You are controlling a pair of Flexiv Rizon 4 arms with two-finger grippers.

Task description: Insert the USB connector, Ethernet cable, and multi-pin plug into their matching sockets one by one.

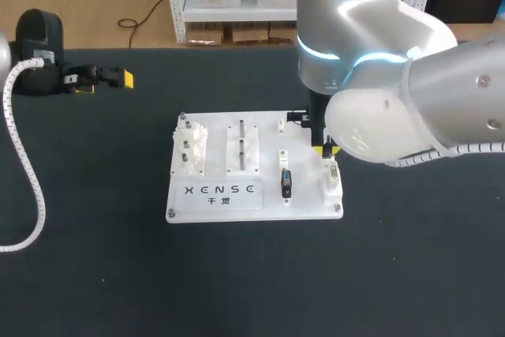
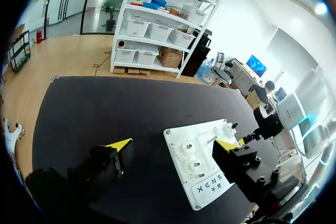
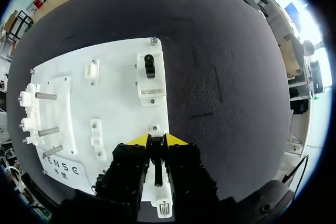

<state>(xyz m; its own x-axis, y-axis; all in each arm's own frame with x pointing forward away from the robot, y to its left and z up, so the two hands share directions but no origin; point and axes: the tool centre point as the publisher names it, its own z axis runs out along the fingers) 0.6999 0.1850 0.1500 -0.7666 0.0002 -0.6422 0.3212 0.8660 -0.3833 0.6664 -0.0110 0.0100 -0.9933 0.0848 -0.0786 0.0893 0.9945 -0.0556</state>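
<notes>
The right gripper (image 3: 157, 139) has its yellow-tipped fingers drawn close together, clamped from both sides on a slim dark connector (image 3: 157, 167) that points down at the right edge of the white board (image 3: 121, 77). Just on the near side of the fingers, on that same edge, stands a white socket block (image 3: 163, 209); whether the connector touches the board cannot be told. In the head view only a little yellow of this gripper (image 1: 325, 150) shows, because the bulky right arm (image 1: 410, 92) covers it and the board's far right corner. To its left on the board (image 1: 308, 204) a black plug (image 1: 286, 183) sits in a white holder. At the far right corner another black piece (image 3: 149, 65) sits in its own white holder (image 3: 151, 88). Further left come a slotted white fixture (image 1: 243, 146) and, at the left edge, a row of metal pegs (image 1: 189, 144). The left gripper (image 1: 118, 78) hangs over the black table (image 1: 237, 282) well apart from the board, at the far left. Its fingers (image 2: 119, 144) are spread wide with nothing between them.
</notes>
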